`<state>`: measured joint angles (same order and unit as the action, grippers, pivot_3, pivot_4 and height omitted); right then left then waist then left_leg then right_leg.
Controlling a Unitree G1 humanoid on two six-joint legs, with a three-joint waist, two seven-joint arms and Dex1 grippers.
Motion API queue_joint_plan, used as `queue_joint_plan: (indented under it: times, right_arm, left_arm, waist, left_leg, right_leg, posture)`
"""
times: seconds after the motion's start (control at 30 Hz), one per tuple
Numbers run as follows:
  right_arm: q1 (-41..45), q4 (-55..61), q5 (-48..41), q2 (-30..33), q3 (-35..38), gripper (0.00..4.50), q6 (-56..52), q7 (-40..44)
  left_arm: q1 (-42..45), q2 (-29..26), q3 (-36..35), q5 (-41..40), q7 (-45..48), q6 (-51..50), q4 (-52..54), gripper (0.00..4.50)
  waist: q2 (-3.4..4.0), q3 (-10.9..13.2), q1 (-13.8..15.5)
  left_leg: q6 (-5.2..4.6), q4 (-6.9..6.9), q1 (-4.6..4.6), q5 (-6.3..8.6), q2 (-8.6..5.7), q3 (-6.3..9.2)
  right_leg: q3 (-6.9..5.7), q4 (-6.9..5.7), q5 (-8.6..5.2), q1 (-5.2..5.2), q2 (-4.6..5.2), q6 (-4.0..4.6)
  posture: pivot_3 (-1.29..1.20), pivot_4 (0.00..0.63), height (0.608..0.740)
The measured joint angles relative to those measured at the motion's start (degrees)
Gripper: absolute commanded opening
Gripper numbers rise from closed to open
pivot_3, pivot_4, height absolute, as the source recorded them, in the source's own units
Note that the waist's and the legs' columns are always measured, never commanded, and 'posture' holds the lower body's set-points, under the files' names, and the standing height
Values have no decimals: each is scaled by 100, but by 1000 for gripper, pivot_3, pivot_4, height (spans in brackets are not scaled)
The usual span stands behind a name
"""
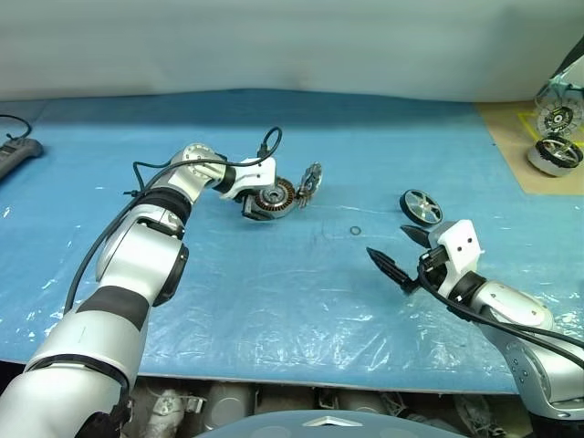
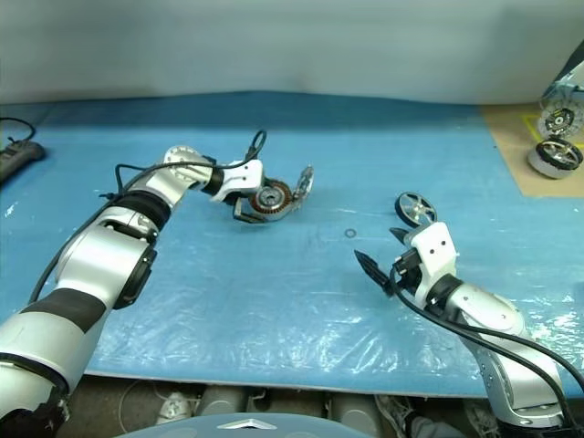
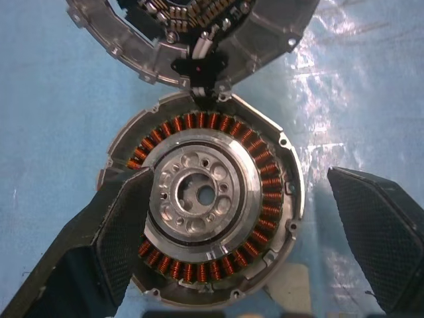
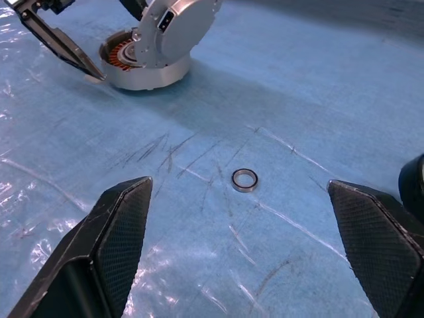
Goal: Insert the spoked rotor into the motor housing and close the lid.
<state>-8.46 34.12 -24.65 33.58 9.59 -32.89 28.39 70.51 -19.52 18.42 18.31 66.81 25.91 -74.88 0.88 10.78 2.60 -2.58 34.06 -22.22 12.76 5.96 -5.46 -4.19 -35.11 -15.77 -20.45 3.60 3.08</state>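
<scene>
The motor housing (image 3: 265,192), a ring of copper windings around a silver hub, lies flat on the blue sheet left of centre. Its hinged lid (image 1: 311,182) stands open on the far right side of it. My left gripper (image 1: 263,203) is open and straddles the housing; one of its fingers (image 3: 112,245) overlaps the housing's rim and the other stands apart. The spoked rotor (image 1: 421,207), with a black rim and silver spokes, rests on the sheet to the right. My right gripper (image 1: 399,251) hovers open and empty just in front of the rotor.
A small metal ring (image 4: 244,179) lies on the sheet between housing and rotor. Two more motor parts (image 1: 555,153) sit on a tan board (image 1: 511,137) at the far right. A black device (image 1: 14,151) lies at the far left. The table's front edge runs close below both arms.
</scene>
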Motion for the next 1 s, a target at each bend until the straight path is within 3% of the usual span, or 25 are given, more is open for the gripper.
queue_joint_plan:
  times: [0.33,0.43,0.63,0.67,0.73,0.8,1.0]
  right_arm:
    - [-138,48,139,1,98,4476,22,-113]
    - [-147,49,139,1,103,4500,22,-100]
    - [-55,48,150,8,104,4500,22,-66]
    - [-38,48,155,10,106,4500,22,-62]
    - [-39,48,176,11,106,4500,22,-50]
    - [-38,47,195,11,105,4500,23,-45]
    - [-39,47,214,10,105,4500,41,-45]
  left_arm:
    - [-38,138,202,420,-482,87,-89,4500]
    - [-61,143,218,449,-447,181,-72,3971]
    - [-101,120,385,661,-702,461,37,2174]
    - [-108,83,410,692,-777,468,33,2174]
    - [-127,9,426,724,-800,482,22,1679]
    - [-129,16,427,722,-727,531,29,1400]
    - [-148,13,333,618,-528,370,38,1393]
  waist:
    - [-2,1,9]
    - [-2,1,1]
    - [-1,0,-2]
    - [0,0,4]
    - [0,0,13]
    - [0,0,15]
    - [-1,0,7]
  left_leg:
    - [5,2,11,-2,-1,7]
    - [4,2,15,-1,-1,8]
    - [0,1,43,1,-1,10]
    - [0,1,52,2,-1,12]
    - [3,-3,56,-1,-1,12]
    - [0,-2,68,-3,-2,10]
    - [-3,-7,87,-5,-3,7]
  right_leg:
    - [-7,2,2,15,1,-4]
    - [-7,7,6,20,1,-11]
    - [-7,12,7,47,1,-14]
    - [-7,17,7,58,1,-15]
    - [-7,29,6,69,1,-16]
    - [-7,34,8,85,8,-19]
    - [-6,36,3,104,11,-9]
  posture:
    - [0,150,740]
    - [0,150,740]
    - [0,150,740]
    - [0,150,740]
    - [0,150,740]
    - [0,150,740]
    - [0,150,740]
